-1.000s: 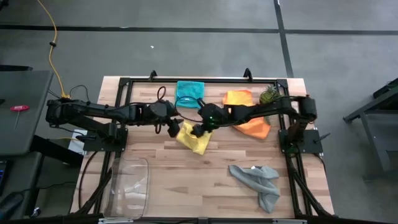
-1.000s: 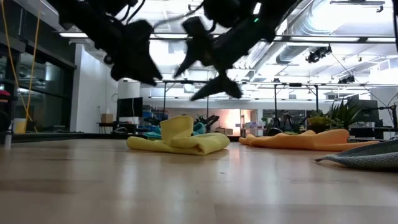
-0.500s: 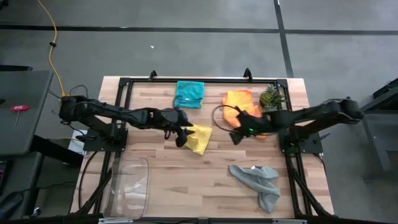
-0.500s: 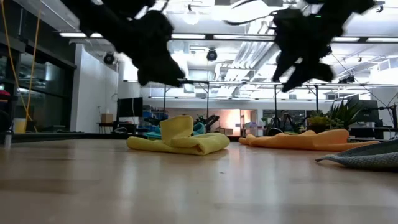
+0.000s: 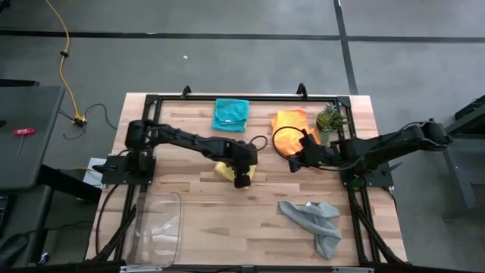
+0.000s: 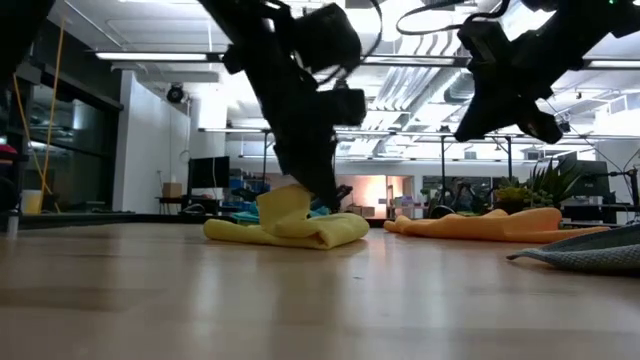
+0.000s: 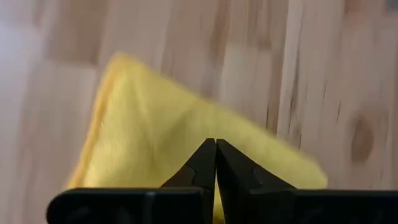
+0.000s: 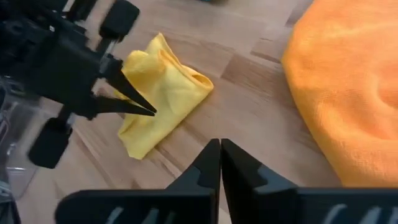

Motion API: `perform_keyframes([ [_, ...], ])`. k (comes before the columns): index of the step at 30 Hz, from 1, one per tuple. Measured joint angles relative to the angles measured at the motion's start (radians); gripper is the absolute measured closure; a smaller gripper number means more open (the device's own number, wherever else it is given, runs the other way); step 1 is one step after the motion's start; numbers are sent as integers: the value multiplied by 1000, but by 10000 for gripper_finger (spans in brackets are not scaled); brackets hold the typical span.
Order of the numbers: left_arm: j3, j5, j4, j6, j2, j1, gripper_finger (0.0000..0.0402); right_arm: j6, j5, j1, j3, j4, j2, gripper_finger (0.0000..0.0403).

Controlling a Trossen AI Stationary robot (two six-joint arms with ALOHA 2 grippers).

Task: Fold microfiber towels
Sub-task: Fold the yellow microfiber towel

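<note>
We see the left gripper low over the yellow towel, fingers pressed together, its arm stretching across the table's left half and blocking passage there. The right gripper, fingers also together, hangs above bare wood between the yellow towel and the orange towel, with a free strip of tabletop separating the two grippers. The spiky plant stands just beside the orange towel at the far right. The teal towel lies at the far edge. The near middle is bare wood; the clear tray fills the near left corner and the grey towel the near right.
</note>
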Motion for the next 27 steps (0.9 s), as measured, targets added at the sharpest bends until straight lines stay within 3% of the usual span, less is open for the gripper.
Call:
perform_keyframes([
  [5,35,26,-169,33,-15,0,401,-7,-2,0,0,6,13,401],
  [12,26,-89,-376,116,-79,12,401,-26,-3,0,0,4,14,402],
  [17,2,-105,-486,144,-80,41,401,-26,-4,0,0,4,14,402],
  [21,-9,-137,-501,130,-113,67,402,-26,-5,0,0,15,14,402],
  [27,-64,-98,-350,140,-309,141,402,-26,-7,0,0,48,14,402],
])
